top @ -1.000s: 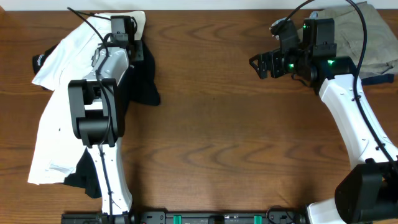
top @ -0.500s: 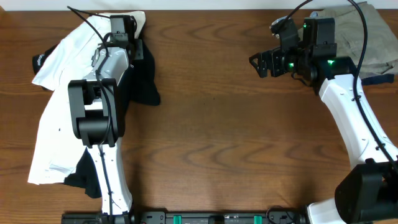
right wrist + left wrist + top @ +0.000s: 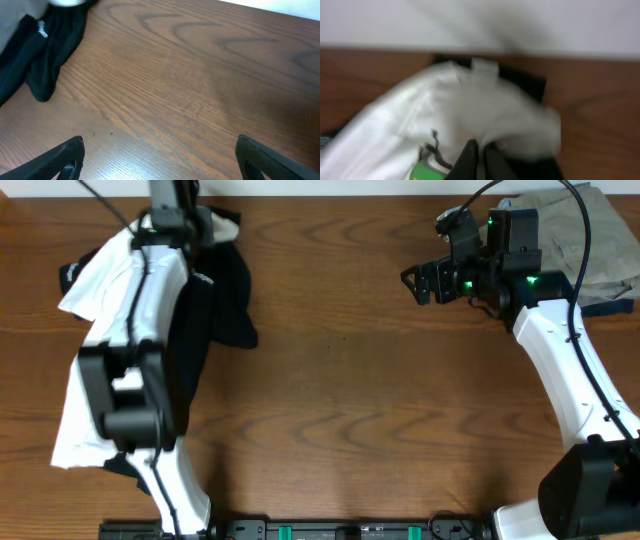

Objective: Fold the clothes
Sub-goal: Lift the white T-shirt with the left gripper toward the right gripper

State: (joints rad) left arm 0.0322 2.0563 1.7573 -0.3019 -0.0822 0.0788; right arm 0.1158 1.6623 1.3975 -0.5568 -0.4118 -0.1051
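The white T-shirt lies crumpled along the table's left side, over the black shirt. My left gripper is at the far left edge, raised, and shut on a bunched fold of the white T-shirt. In the left wrist view the left gripper pinches white cloth beside the green print, with the black shirt behind. My right gripper hovers open over bare wood at the far right. In the right wrist view the right gripper holds nothing, and the black shirt lies far ahead.
A khaki-and-navy stack of garments lies at the far right corner, behind the right arm. The wooden table stretches between the two arms. A pale wall runs along the table's far edge.
The left gripper has shut on the white T-shirt and risen toward the far edge, pulling the cloth up and shifting its outline. The right arm has not moved.
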